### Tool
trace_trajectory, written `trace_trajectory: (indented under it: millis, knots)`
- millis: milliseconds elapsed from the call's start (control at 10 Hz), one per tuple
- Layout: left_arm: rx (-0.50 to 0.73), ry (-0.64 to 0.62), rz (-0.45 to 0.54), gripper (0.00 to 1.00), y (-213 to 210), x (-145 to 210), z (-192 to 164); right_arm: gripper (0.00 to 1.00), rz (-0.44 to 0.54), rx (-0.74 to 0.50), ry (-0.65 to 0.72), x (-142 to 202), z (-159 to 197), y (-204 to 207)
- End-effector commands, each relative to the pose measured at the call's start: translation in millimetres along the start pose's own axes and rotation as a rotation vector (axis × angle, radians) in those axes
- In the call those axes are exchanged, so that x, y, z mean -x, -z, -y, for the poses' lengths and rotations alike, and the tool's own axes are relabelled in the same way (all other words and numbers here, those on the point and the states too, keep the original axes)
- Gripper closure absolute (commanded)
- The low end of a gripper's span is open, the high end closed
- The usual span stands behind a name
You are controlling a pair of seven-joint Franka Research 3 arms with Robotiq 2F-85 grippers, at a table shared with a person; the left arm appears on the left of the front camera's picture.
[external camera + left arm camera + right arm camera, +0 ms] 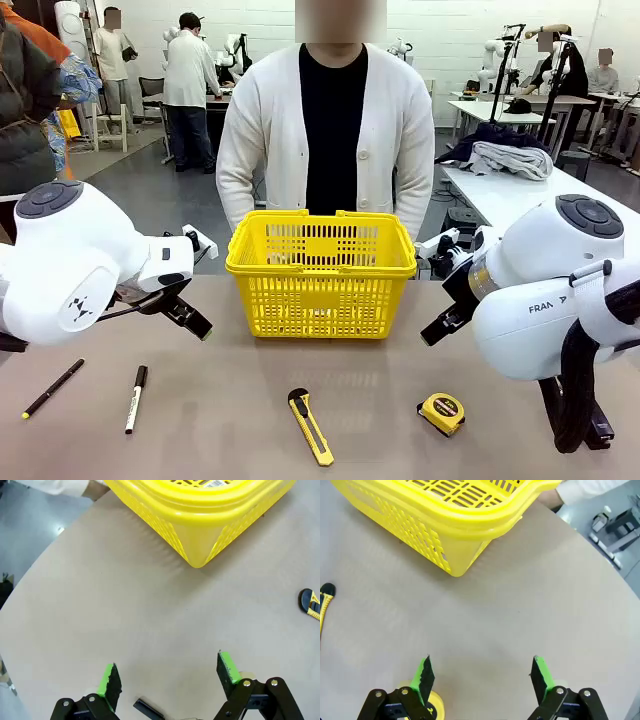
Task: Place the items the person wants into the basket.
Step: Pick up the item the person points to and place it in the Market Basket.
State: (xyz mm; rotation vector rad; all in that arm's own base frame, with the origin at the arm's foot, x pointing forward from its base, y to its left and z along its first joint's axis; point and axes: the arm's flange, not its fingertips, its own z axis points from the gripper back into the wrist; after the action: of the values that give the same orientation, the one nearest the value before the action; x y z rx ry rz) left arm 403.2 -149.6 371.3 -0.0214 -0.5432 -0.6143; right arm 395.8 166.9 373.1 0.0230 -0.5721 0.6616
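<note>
The yellow basket (320,275) stands in the middle of the bench (230,430), toward the far side, with its handles down on the rim. It is directly in front of the person (330,120) in the white cardigan. Along the near edge, from left to right, lie the slim black pen (52,389), the white marker (136,398) with its black cap pointing far, the yellow utility knife (311,427) and the round tape measure (442,413). All four lie apart from one another and from the basket. The left claw (167,672) hangs over the bench left of the basket, its green-padded fingers spread wide and gripping nothing. The right claw (480,672) hangs right of the basket, also spread wide and empty, and the tape measure shows beside one of its fingers in the right wrist view
</note>
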Motion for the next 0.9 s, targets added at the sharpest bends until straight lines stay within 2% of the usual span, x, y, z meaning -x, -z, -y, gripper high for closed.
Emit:
trace_trajectory:
  millis: [0, 800]
  knots:
    - [0.0, 0.0, 0.0, 0.0, 0.0, 0.0, 0.0, 0.0, 0.0, 0.0, 0.0, 0.0, 0.0, 0.0]
    - [0.0, 0.0, 0.0, 0.0, 0.0, 0.0, 0.0, 0.0, 0.0, 0.0, 0.0, 0.0, 0.0, 0.0]
